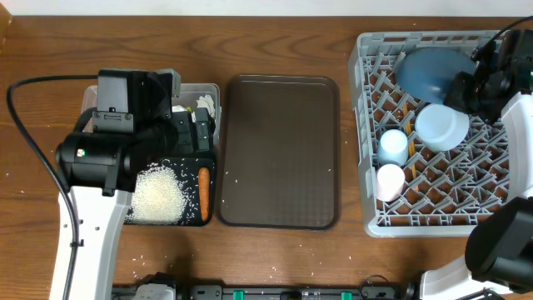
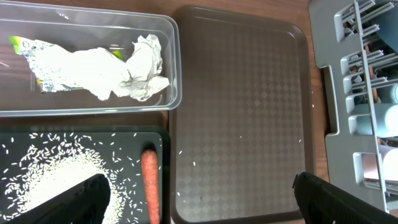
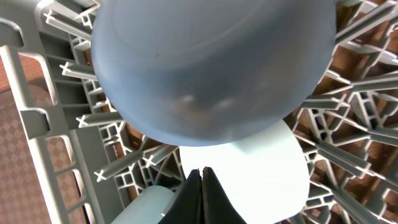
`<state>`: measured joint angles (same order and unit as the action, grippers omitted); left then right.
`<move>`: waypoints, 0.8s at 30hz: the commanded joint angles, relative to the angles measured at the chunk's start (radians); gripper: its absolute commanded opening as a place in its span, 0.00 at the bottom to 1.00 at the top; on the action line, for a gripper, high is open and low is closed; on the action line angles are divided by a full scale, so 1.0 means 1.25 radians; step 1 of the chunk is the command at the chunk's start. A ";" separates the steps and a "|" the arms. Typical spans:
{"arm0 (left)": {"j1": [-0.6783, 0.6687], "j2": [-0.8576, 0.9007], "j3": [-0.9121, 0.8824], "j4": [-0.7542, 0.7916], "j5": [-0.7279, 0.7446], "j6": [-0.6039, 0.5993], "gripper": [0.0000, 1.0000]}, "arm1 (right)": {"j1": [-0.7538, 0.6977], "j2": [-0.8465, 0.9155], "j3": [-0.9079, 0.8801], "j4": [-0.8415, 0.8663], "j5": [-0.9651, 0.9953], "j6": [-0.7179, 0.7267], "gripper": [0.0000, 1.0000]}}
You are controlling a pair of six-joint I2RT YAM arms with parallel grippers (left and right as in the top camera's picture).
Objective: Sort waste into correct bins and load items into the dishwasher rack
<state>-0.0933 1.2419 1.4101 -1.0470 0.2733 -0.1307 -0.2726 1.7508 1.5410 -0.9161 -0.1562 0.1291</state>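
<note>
The clear tub [image 1: 212, 90] holds crumpled tissue [image 2: 130, 68] and the green-and-yellow wrapper [image 2: 22, 46]. The black tray [image 2: 163, 143] holds a rice pile [image 1: 156, 196] and the carrot [image 1: 204, 190]; both also show in the left wrist view, rice [image 2: 56, 174] and carrot [image 2: 150, 183]. My left gripper [image 2: 199, 208] hovers open and empty over the black tray's right edge. The grey rack [image 1: 364, 125] holds the dark blue dish [image 1: 429, 71], light blue bowl [image 1: 441, 125], light blue cup [image 1: 393, 146] and pink cup [image 1: 390, 179]. My right gripper [image 3: 202, 186] is shut and empty above the rack, beside the dish [image 3: 211, 62]. A yellow chopstick is in view in the rack.
The dark brown serving tray [image 1: 279, 150] lies between the bins and the rack, with a few stray rice grains on it. More loose grains lie on the table [image 1: 141, 250] in front of the black tray. The left arm covers part of the tub.
</note>
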 commanded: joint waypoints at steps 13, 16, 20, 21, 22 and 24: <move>0.004 0.001 0.002 -0.001 -0.008 -0.001 0.97 | -0.006 0.076 -0.016 0.086 0.016 -0.005 0.04; 0.004 0.001 0.002 -0.001 -0.008 -0.001 0.97 | -0.006 0.076 -0.016 0.102 0.017 -0.005 0.06; 0.004 0.001 0.002 -0.001 -0.008 -0.001 0.97 | -0.006 0.076 -0.016 0.110 0.017 -0.005 0.07; 0.004 0.001 0.002 -0.001 -0.008 -0.001 0.97 | -0.006 0.076 -0.016 0.111 0.017 -0.005 0.08; 0.004 0.001 0.002 -0.001 -0.008 -0.001 0.97 | -0.006 0.076 -0.016 0.111 0.017 -0.005 0.08; 0.004 0.001 0.002 -0.001 -0.008 -0.001 0.97 | -0.006 0.076 -0.016 0.110 0.017 -0.005 0.09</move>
<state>-0.0933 1.2419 1.4101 -1.0470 0.2733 -0.1307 -0.2726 1.8351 1.5246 -0.7956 -0.1364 0.1280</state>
